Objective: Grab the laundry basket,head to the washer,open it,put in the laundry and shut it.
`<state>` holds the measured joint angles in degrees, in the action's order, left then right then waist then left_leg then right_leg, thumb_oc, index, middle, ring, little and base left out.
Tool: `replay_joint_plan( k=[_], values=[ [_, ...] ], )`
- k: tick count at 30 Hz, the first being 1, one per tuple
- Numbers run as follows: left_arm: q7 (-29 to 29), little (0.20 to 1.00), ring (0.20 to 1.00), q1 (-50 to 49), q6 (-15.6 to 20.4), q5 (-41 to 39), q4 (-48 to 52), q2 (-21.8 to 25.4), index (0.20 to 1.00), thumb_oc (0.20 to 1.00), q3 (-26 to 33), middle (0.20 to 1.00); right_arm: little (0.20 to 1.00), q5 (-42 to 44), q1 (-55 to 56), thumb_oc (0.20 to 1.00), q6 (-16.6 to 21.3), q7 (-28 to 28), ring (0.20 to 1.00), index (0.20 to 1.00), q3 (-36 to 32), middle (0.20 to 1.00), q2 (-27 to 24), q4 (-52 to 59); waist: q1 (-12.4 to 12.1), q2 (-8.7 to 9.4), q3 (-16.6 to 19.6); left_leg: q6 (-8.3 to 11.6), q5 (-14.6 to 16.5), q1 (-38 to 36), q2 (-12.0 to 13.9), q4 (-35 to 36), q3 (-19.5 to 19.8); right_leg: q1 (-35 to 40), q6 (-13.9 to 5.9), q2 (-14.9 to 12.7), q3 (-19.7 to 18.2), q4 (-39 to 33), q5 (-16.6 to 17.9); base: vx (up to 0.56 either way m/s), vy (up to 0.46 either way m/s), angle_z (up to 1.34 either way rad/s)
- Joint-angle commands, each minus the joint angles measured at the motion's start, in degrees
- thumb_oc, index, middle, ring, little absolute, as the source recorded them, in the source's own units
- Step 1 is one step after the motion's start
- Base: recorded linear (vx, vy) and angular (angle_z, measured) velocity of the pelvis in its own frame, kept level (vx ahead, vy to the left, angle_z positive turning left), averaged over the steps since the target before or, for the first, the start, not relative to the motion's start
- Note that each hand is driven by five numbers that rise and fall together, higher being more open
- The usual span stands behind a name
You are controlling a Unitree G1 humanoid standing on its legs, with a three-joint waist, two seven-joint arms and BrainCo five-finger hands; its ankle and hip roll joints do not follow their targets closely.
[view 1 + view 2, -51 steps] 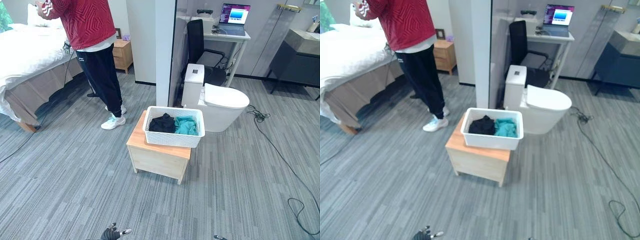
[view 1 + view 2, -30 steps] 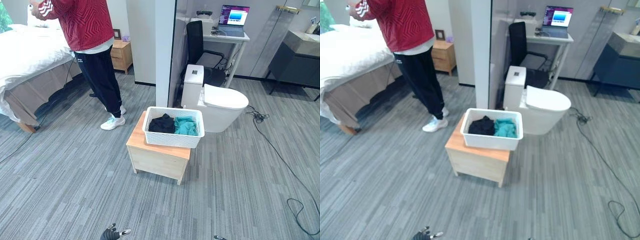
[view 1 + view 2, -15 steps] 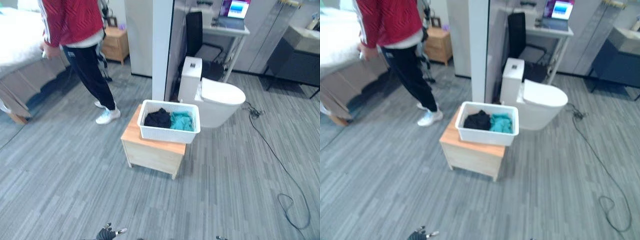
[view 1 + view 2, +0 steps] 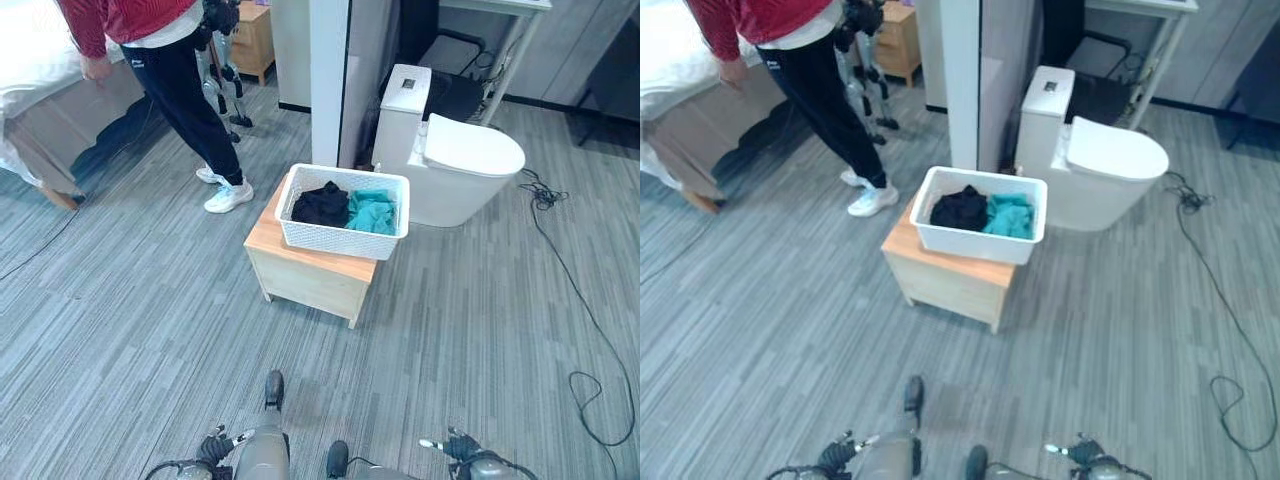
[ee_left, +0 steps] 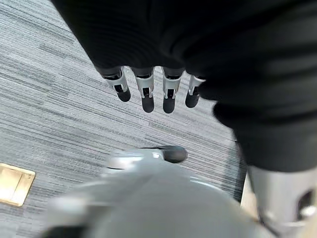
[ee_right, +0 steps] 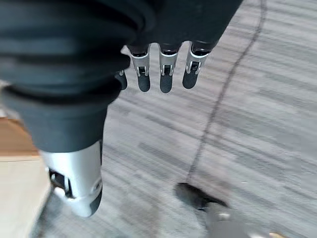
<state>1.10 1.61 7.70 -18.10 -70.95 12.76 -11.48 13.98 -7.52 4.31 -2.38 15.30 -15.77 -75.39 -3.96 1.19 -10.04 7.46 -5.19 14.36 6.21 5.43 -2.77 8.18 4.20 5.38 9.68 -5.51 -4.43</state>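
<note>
A white laundry basket (image 4: 340,239) stands on a low wooden cabinet (image 4: 305,283) in the middle of the room, a couple of steps ahead of me. A black garment (image 4: 320,204) and a teal one (image 4: 373,212) lie inside it. My left hand (image 4: 215,447) and right hand (image 4: 461,446) hang low at the near edge, far from the basket. In the wrist views the left hand's fingers (image 5: 147,93) and the right hand's fingers (image 6: 166,75) point straight down over the grey floor, holding nothing.
A white toilet (image 4: 462,168) stands just behind and right of the basket, beside a white pillar (image 4: 329,80). A person in a red top and dark trousers (image 4: 188,92) leans toward a bed (image 4: 45,110) at the back left. Grey floor lies between me and the cabinet.
The camera has tipped down and come closer, so both hands now show at the bottom edge. The person has turned and bent toward the bed. The basket has not moved.
</note>
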Motion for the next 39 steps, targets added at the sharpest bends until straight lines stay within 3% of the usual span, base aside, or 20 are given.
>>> replay_joint_plan(
  k=[1,3,4,5,6,7,8,11,13,14,15,17,20,25,27,29,31,34,39],
  values=[
    [0.35,1.0,1.0,0.03,1.68,-0.74,-0.81,0.93,1.0,1.0,-0.39,1.0,1.0,1.46,4.7,1.0,0.98,0.52,1.0,1.0,-0.03,1.0,-0.43,1.76,-0.71,2.09,5.19,-4.65,-2.85,3.66,-2.34,-11.04,-1.52,5.63,-6.42,-8.34,-1.16,8.16,-7.92,0.44,0.175,-0.41],
    [0.16,1.0,1.0,0.1,1.62,-0.14,-0.99,1.35,1.0,1.0,-0.43,1.0,1.0,2.08,5.33,1.0,0.93,1.14,1.0,1.0,-0.84,1.0,0.01,1.07,-0.7,2.92,5.91,-6.35,-0.3,2.19,-4.19,-12.09,-2.01,4.05,-7.97,-9.75,-1.73,14.5,-5.07,0.49,0.263,-0.34],
    [-0.05,1.0,1.0,0.52,1.55,0.11,-0.14,1.89,1.0,1.0,-0.69,1.0,1.0,2.25,5.58,1.0,0.76,1.41,1.0,1.0,-1.47,1.0,0.01,0.61,0.1,3.21,5.31,-8.69,2.11,-0.56,-6.15,-11.66,-2.53,-0.74,-10.0,-11.57,-2.85,27.69,3.1,0.45,0.343,-0.19],
    [-0.06,1.0,1.0,0.81,1.55,0.02,1.2,2.22,1.0,1.0,-0.82,1.0,1.0,2.23,5.38,1.0,0.68,1.39,1.0,1.0,-1.76,1.0,-0.1,0.81,0.69,2.68,4.34,-10.05,3.31,-2.17,-6.79,-11.24,-2.38,-4.43,-10.66,-12.11,-3.78,34.92,6.73,0.3,0.267,-0.2],
    [-0.06,1.0,1.0,0.81,1.55,0.02,1.2,2.2,1.0,1.0,-0.82,1.0,1.0,2.23,5.38,1.0,0.68,1.39,1.0,1.0,-1.76,1.0,-0.11,0.81,0.66,2.6,4.47,-10.03,3.27,-2.01,-6.7,-11.23,-2.39,-4.6,-10.64,-12.02,-3.8,34.89,6.81,0.14,0.17,-0.09],
    [0.22,1.0,1.0,1.39,1.79,-0.38,2.32,2.67,1.0,1.0,-1.06,1.0,1.0,2.83,5.03,1.0,0.74,1.51,1.0,1.0,-1.98,1.0,-0.34,1.11,1.39,2.15,3.1,-11.06,4.14,-2.98,-7.1,-11.16,-2.36,-7.98,-11.26,-12.08,-4.45,41.13,10.6,0.19,0.2,0.08],
    [0.86,1.0,1.0,2.16,2.26,-1.37,4.25,3.16,1.0,1.0,-1.23,1.0,1.0,3.18,4.58,1.0,0.8,1.16,1.0,1.0,-2.64,1.0,-0.57,1.51,1.74,0.67,0.98,-12.5,5.23,-5.26,-6.95,-10.93,-2.46,-13.9,-11.94,-13.65,-2.49,48.1,11.58,0.29,0.24,0.27],
    [1.52,1.0,1.0,2.64,2.97,-2.39,6.23,3.81,1.0,1.0,-1.28,1.0,1.0,3.19,4.77,1.0,0.81,0.75,1.0,1.0,-3.18,1.0,-0.94,1.34,1.72,-0.5,0.05,-12.11,6.56,-8.78,-6.17,-9.93,-2.36,-15.96,-10.02,-17.08,5.01,38.28,4.57,0.32,0.041,0.11],
    [1.5,1.0,1.0,2.19,3.3,-2.28,7.94,3.88,1.0,1.0,-1.44,1.0,1.0,2.51,5.15,1.0,0.53,0.4,1.0,1.0,-3.69,1.0,-1.34,0.26,1.38,-0.93,0.11,-10.67,8.66,-11.55,-5.22,-9.21,-2.57,-14.99,-10.18,-18.78,8.93,28.03,1.23,0.34,-0.111,0.09],
    [1.48,1.0,1.0,2.04,3.42,-2.05,8.5,3.83,1.0,1.0,-1.61,1.0,1.0,2.21,5.25,1.0,0.27,0.28,1.0,1.0,-4.01,1.0,-1.65,-0.51,1.39,-1.06,0.15,-10.13,9.12,-12.72,-5.04,-8.76,-2.32,-14.75,-10.19,-18.37,9.27,22.65,1.41,0.23,-0.14,0.19],
    [1.42,1.0,1.0,1.91,3.49,-1.86,9.42,3.86,1.0,1.0,-1.85,1.0,1.0,1.98,5.33,1.0,0.1,0.21,1.0,1.0,-4.41,1.0,-1.81,-1.07,1.65,-0.92,0.16,-10.07,8.73,-12.96,-5.34,-8.58,-2.18,-15.33,-10.15,-18.09,8.87,17.47,3.88,0.22,-0.143,0.12],
    [1.19,1.0,1.0,1.44,3.79,-1.55,11.98,4.17,1.0,1.0,-1.96,1.0,1.0,1.4,5.84,1.0,-0.33,0.15,1.0,1.0,-5.2,1.0,-2.03,-1.91,2.07,-0.36,0.06,-9.36,9.63,-14.32,-5.69,-8.52,-1.76,-15.36,-12.0,-17.98,6.66,11.28,7.57,0.21,-0.148,0.07],
    [0.9,1.0,1.0,0.7,4.04,-1.35,14.46,4.28,1.0,1.0,-2.3,1.0,1.0,1.7,7.7,1.0,-0.33,0.4,1.0,1.0,-6.39,1.0,-1.92,-2.95,2.58,0.55,0.39,-8.55,11.11,-15.82,-6.1,-9.41,-0.6,-13.53,-11.72,-16.65,3.01,9.91,7.17,0.21,-0.165,0.39],
    [0.25,1.0,1.0,-1.78,4.02,-2.68,18.86,4.34,1.0,1.0,-0.82,1.0,1.0,2.9,10.0,1.0,-0.23,0.66,1.0,1.0,-8.9,1.0,-2.32,-5.13,3.08,0.83,3.01,-6.23,11.2,-17.26,-3.94,-9.07,1.44,-9.62,-10.17,-14.11,5.58,7.61,5.72,0.18,-0.221,0.28],
    [-0.07,1.0,1.0,-2.58,3.82,-3.11,21.53,4.48,1.0,1.0,-0.74,1.0,1.0,2.97,9.64,1.0,-0.13,0.56,1.0,1.0,-9.09,1.0,-2.98,-5.65,2.71,1.1,2.83,-5.46,10.99,-15.63,-3.9,-13.52,2.71,-8.16,-8.96,-12.95,5.34,6.43,5.0,0.05,-0.196,0.07],
    [0.25,1.0,1.0,-2.2,3.87,-4.46,23.21,4.42,1.0,1.0,-0.56,1.0,1.0,3.69,8.95,1.0,0.03,0.12,1.0,1.0,-9.14,1.0,-3.99,-5.22,2.33,1.73,1.37,-4.07,8.72,-10.53,-4.45,-20.61,6.41,-7.42,-7.89,-12.25,4.78,5.19,4.87,-0.04,-0.128,-0.03],
    [0.25,1.0,1.0,-2.5,4.17,-4.6,25.29,4.25,1.0,1.0,-0.85,1.0,1.0,4.03,8.74,1.0,0.05,-0.27,1.0,1.0,-9.44,1.0,-5.06,-5.35,2.15,2.13,1.63,-3.59,8.61,-9.32,-3.61,-15.4,8.15,-6.23,-8.49,-12.39,5.34,2.78,4.67,0.01,-0.024,0.05],
    [-0.34,1.0,1.0,-3.06,4.03,-4.84,26.74,3.89,1.0,1.0,-1.92,1.0,1.0,3.77,8.25,1.0,0.18,-0.63,1.0,1.0,-9.4,1.0,-5.6,-5.29,1.95,1.2,2.47,-3.64,6.12,-10.25,-0.64,-7.7,5.97,-5.88,-8.94,-11.79,5.58,2.2,4.36,0.06,0.029,0.19],
    [-0.51,1.0,1.0,-4.56,3.76,-3.75,27.27,3.36,1.0,1.0,-2.44,1.0,1.0,2.93,8.76,1.0,-0.17,-0.11,1.0,1.0,-8.76,1.0,-4.82,-4.89,1.68,0.54,3.79,-3.74,6.21,-12.89,-0.5,-6.0,4.75,-4.38,-8.72,-12.18,4.58,1.0,4.88,0.09,0.037,-0.22]
  ],
)
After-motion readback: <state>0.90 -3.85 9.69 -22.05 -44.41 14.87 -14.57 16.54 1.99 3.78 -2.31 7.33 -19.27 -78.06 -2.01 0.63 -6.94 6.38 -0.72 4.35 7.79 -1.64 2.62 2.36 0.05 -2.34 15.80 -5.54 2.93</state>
